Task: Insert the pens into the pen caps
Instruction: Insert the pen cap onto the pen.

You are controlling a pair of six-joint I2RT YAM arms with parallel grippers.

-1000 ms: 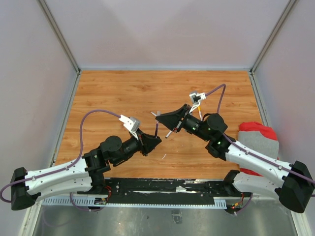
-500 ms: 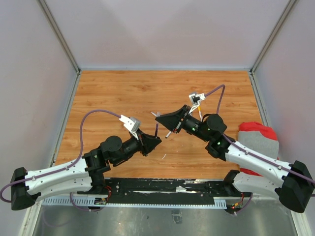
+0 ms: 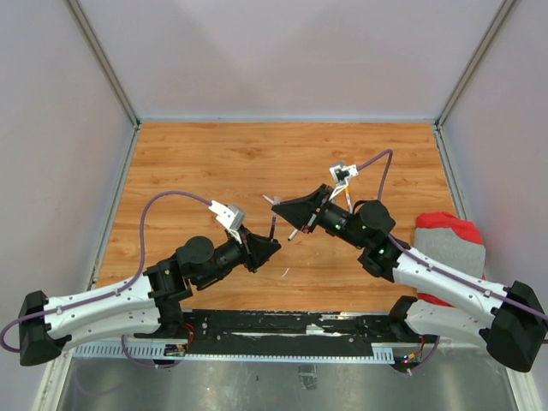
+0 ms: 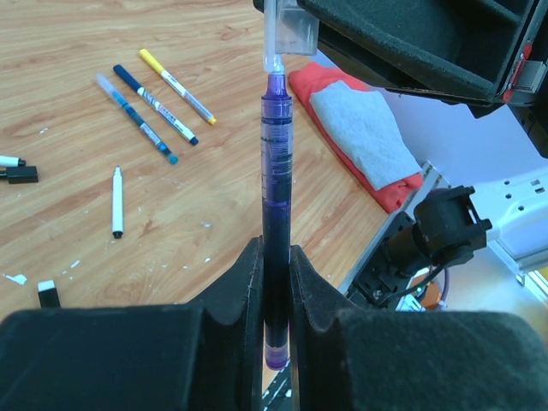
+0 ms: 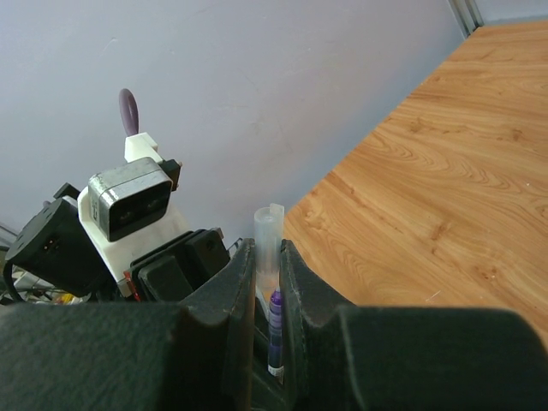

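A purple pen (image 4: 275, 197) stands upright, and my left gripper (image 4: 276, 257) is shut on its lower barrel. Its tip meets the lower end of a clear pen cap (image 4: 282, 30), which my right gripper (image 5: 267, 253) is shut on from the side. The right wrist view shows the clear cap (image 5: 267, 235) between the fingers with the purple pen (image 5: 275, 330) just below it. From the top, the left gripper (image 3: 272, 246) and right gripper (image 3: 278, 205) meet over the table's middle with the pen (image 3: 272, 224) between them.
Three capped pens (image 4: 154, 98) lie side by side on the wood, with a white pen (image 4: 117, 201) nearer. Small black caps (image 4: 19, 173) (image 4: 49, 294) lie at the left. A red and grey cloth (image 3: 449, 244) sits at the table's right edge.
Hardly anything differs. The right arm has shifted very slightly, and both grippers keep their hold.
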